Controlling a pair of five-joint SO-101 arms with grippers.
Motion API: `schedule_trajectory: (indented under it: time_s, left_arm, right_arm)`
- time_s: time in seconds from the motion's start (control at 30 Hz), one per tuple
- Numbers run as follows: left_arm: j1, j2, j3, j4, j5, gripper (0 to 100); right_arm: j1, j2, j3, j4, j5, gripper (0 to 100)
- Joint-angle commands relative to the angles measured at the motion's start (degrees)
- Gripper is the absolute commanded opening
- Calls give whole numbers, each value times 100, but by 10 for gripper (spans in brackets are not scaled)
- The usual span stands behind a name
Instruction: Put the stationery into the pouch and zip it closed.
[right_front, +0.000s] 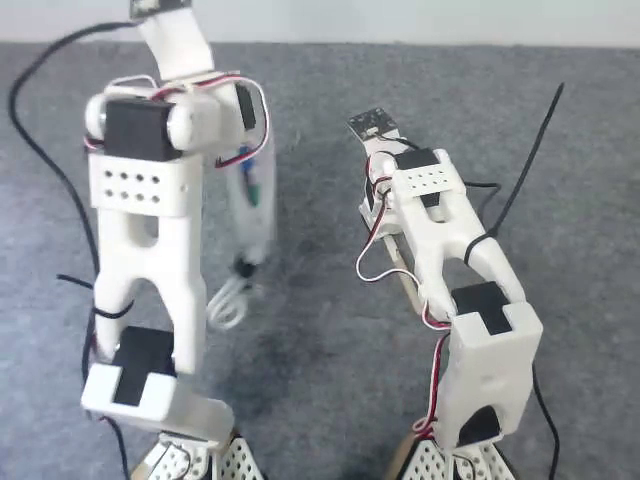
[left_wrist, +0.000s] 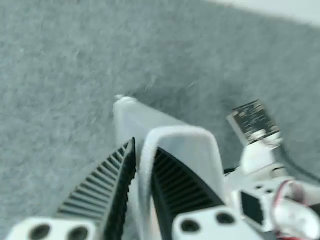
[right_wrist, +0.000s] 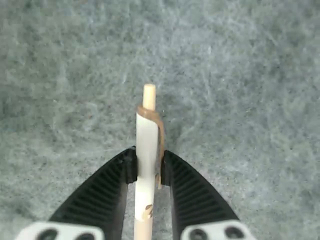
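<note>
Cream pen clamped in right gripper, translucent pouch pinched in left gripper

A strip of bare grey surface is lying open between the two arms, running from the near edge toward the far edge. The pouch is hanging from the left gripper and narrowing that strip beside the left arm. The right arm, gripping a pen, is stretching over the right half. Black cables are trailing near the left and right edges.
</note>
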Motion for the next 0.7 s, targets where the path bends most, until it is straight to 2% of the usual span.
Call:
schedule_trajectory:
  time_s: [0.0, 0.4, 0.67]
  left_arm:
    - [18, -105, -549, 149, 255, 9]
    - [-730, -62, 1323, -299, 255, 9]
    - [-1319, -97, 1736, -264, 26, 9]
  right_arm:
    - [145, -505, -141, -75, -53, 6]
    - [154, -514, -141, -48, -53, 6]
    - [136, -936, 18, 57, -62, 6]
